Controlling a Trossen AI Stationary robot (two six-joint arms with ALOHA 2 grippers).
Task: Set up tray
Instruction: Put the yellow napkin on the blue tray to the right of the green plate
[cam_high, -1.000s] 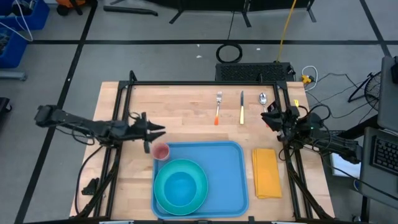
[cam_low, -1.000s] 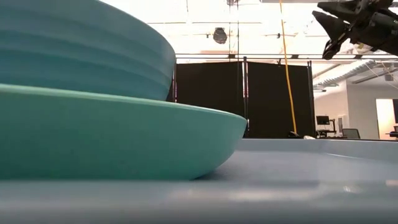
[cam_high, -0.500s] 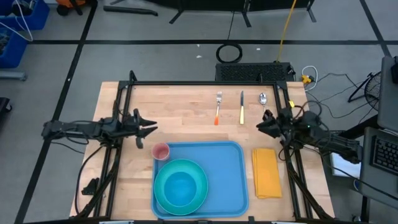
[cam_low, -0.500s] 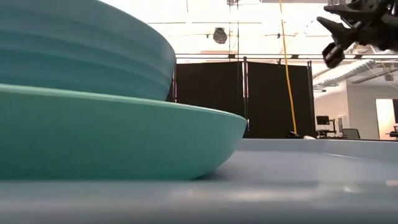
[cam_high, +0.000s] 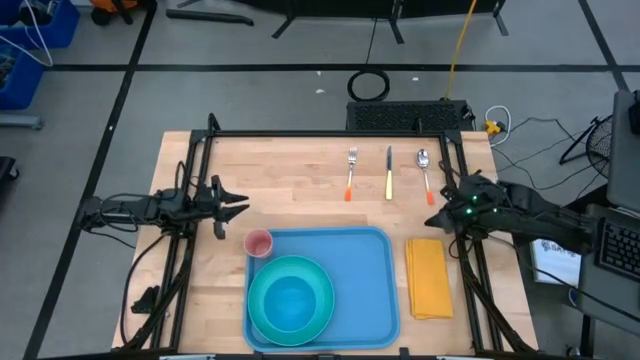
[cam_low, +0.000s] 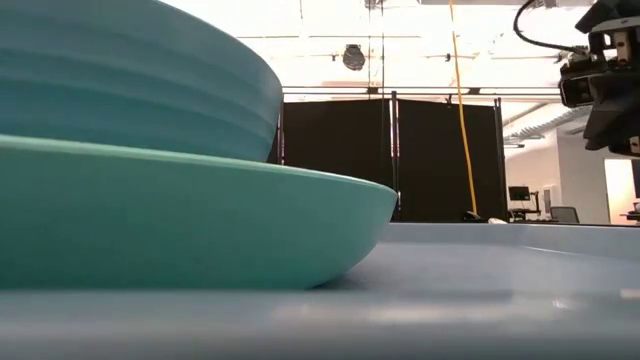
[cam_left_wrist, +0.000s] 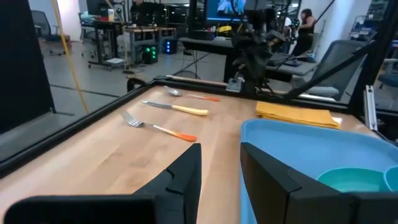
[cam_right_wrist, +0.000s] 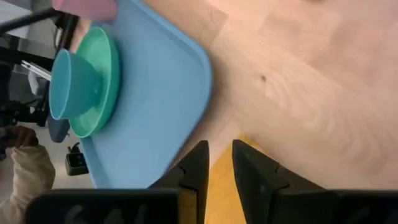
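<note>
Plate (cam_high: 290, 302), bowl (cam_right_wrist: 73, 84) and cup (cam_high: 259, 243) sit on my tray (cam_high: 365, 280); cutlery and napkin (cam_high: 428, 277) remain on the worktop (cam_high: 290, 175). Both grippers' fingers stand slightly apart, empty.

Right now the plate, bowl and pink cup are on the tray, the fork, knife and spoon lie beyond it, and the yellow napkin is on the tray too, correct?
Not quite. The yellow napkin lies on the bare table right of the tray, as the high view shows. The rest holds: plate, bowl and pink cup are on the tray; fork, knife and spoon lie beyond it.
</note>
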